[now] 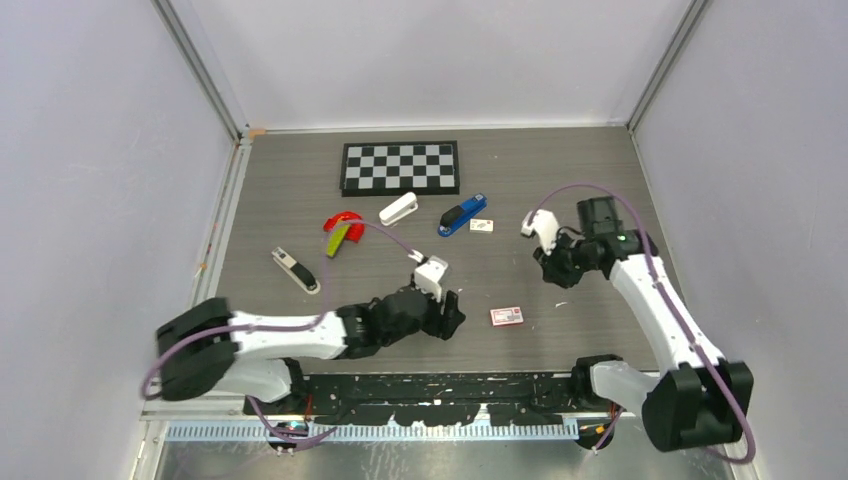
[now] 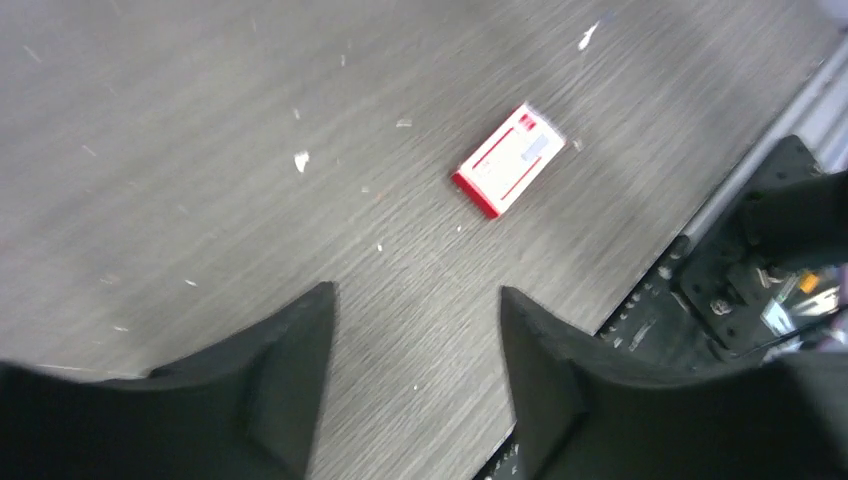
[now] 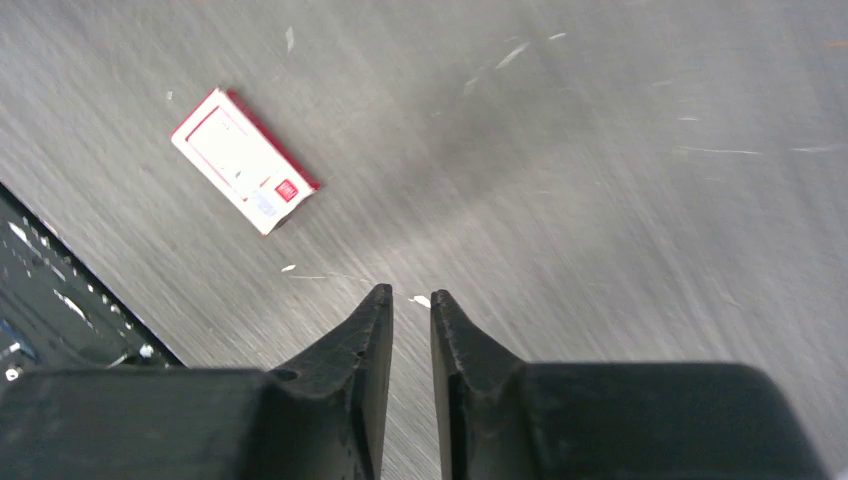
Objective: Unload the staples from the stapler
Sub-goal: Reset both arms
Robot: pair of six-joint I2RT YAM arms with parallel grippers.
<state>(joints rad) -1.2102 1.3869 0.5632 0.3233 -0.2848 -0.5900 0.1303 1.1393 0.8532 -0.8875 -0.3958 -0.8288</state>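
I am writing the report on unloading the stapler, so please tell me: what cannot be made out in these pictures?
Staples in the blue stapler: top view, too small; its body hides the magazine.
The same stapler: outside both wrist views.
Print on the red-and-white box: left wrist view, blurred.
The small white item beside the stapler: top view, too small to name.

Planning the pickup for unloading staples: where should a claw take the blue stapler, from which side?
Take the blue stapler across its narrow middle, coming down from above. It lies flat, long axis slanting near-left to far-right, so close square to that line. The right claw looks nearer. Mind the small white box close beside it.
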